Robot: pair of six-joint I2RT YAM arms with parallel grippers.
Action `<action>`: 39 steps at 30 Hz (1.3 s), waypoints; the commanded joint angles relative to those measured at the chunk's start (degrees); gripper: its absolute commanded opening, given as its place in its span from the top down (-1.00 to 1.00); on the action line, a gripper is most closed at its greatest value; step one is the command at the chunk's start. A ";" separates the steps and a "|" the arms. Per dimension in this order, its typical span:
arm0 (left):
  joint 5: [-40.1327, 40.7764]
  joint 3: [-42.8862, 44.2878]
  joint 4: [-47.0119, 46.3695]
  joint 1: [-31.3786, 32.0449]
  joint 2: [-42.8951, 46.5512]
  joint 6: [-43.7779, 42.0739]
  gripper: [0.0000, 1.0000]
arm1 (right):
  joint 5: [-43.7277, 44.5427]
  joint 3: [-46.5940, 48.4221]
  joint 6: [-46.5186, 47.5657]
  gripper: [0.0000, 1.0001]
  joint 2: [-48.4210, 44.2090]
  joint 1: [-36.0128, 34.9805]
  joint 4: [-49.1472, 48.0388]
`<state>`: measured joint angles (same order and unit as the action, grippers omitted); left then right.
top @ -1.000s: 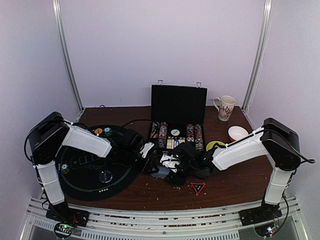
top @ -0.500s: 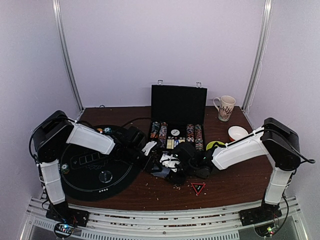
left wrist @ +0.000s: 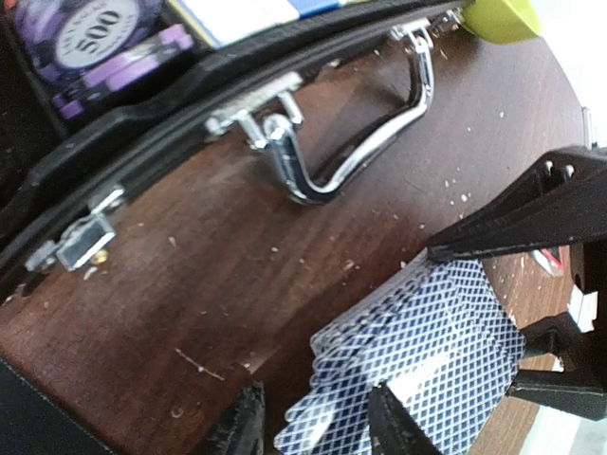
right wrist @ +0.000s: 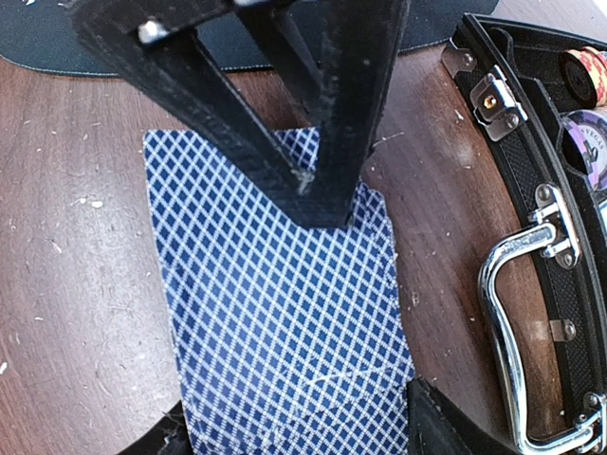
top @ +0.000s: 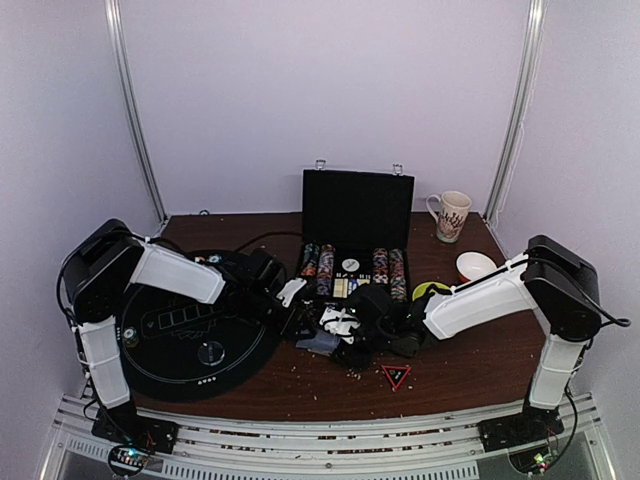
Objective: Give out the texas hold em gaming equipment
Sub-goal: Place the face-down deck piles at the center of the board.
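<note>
A blue-diamond-backed deck of cards lies slightly fanned on the brown table in front of the open black case. My right gripper grips the deck at its near end, one finger on each long edge. My left gripper is partly open at the deck's far corner, one fingertip on the cards and the other beside them. Rows of poker chips stand in the case; a purple 500 chip shows close up. A clear disc lies on the round black mat.
The case's chrome handle sits just right of the deck in the right wrist view, and above it in the left wrist view. A yellow-green bowl, a white bowl and a patterned mug stand to the right. A red triangle lies near the front.
My left arm has drawn back slightly to the left. The right arm has barely moved and keeps its hold on the cards.
</note>
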<state>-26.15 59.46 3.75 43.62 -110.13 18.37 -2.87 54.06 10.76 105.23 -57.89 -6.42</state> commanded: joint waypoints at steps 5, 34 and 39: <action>-1.99 -2.83 3.63 -1.76 0.59 0.32 -0.19 | 1.85 0.68 1.00 -0.33 1.24 0.19 3.13; -16.75 -5.76 -3.40 -5.77 -0.87 5.96 0.47 | 2.14 1.44 0.92 -0.31 2.17 0.23 4.12; -13.82 -5.54 -0.96 -6.77 -0.43 4.06 0.42 | 2.22 1.30 0.98 -0.31 2.09 0.15 4.22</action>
<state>-43.03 53.84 0.05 37.98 -110.37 24.27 -2.68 55.24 11.20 106.04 -57.87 -5.82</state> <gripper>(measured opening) 0.281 0.656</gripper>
